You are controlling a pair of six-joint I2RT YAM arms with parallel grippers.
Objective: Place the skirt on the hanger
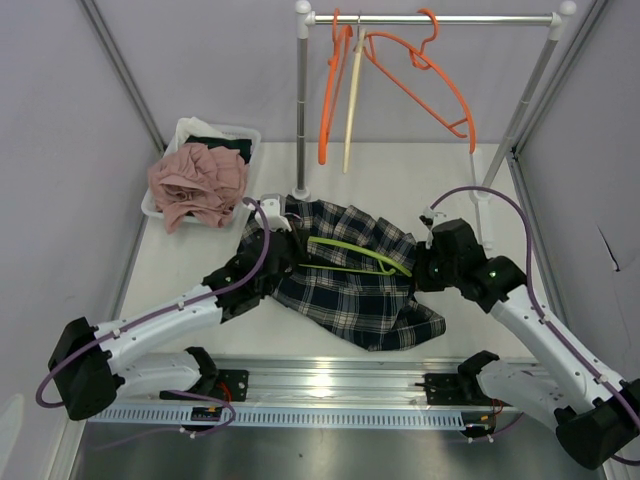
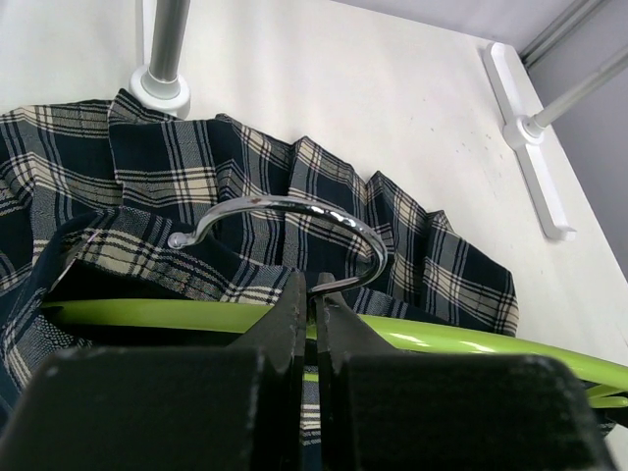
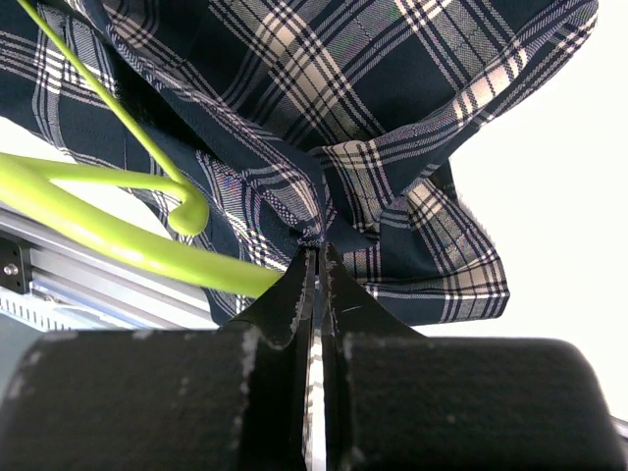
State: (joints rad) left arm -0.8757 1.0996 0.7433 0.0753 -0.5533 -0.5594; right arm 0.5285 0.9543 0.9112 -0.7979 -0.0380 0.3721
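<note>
**Desk:** What sits in the container?

**Photographer:** The white plastic bin stands at the back left of the white table. It holds a crumpled dusty-pink garment, heaped up and spilling over the near rim. A dark green cloth is tucked behind it.

**Desk:** And the skirt?

**Photographer:** The navy-and-cream plaid pleated skirt lies spread mid-table between the two arms, just in front of the foot of the rail's left post. The lime-green plastic hanger lies across it (its chrome hook curls over the pleats in the left wrist view). Some plaid cloth laps over the green bar there.

**Desk:** The grippers?

**Photographer:** The left gripper has its jaws pressed together on the hanger, where the hook meets the bar. The right gripper is pinched tight on a bunched fold of the skirt at its right edge, beside the hanger's green end.

**Desk:** Background?

**Photographer:** A chrome clothes rail runs along the back. It carries two orange hangers and a pale cream one.
</note>
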